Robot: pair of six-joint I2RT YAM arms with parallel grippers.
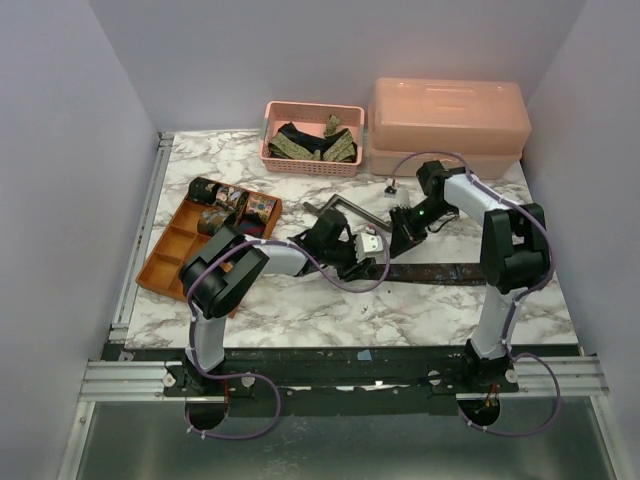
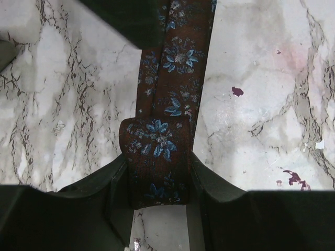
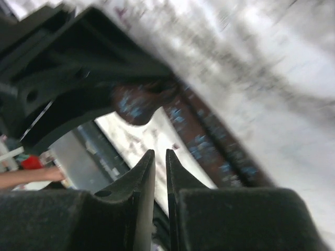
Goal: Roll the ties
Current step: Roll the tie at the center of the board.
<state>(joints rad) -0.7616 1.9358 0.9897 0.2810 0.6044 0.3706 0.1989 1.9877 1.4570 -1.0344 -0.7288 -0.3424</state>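
The whole thing hinges on how the tie (image 1: pixel 440 271) lies. It's a dark brown strip with blue flowers, flat on the worktop (image 1: pixel 300 315), with its long axis running side to side across the front, from the middle out toward the right arm's side. The rolled-up start is at its left end, and that's where the left gripper (image 2: pixel 157 172) is, closed on that little coil (image 2: pixel 154 141) with a finger on each side. In the left wrist view the unrolled length runs straight away from the gripper, so I'd guess rolling on means turning the coil along that line, toward the right.

The right gripper (image 3: pixel 160 154) hangs just behind the strip, near the coil end. It's pretty much closed, only a thin slit between the fingers and nothing in it. Its own view is blurry, so I can't tell if it touches the fabric. The left arm is the one actually on the tie, and the right is just beside it.

Farther back there's a grey metal bar (image 1: pixel 345 205) and an orange tray (image 1: pixel 165 262) on the left with finished rolls (image 1: pixel 235 200). Beyond those are a pink basket (image 1: pixel 300 165) of loose ties (image 1: pixel 300 145) and a pink box (image 1: pixel 450 115).
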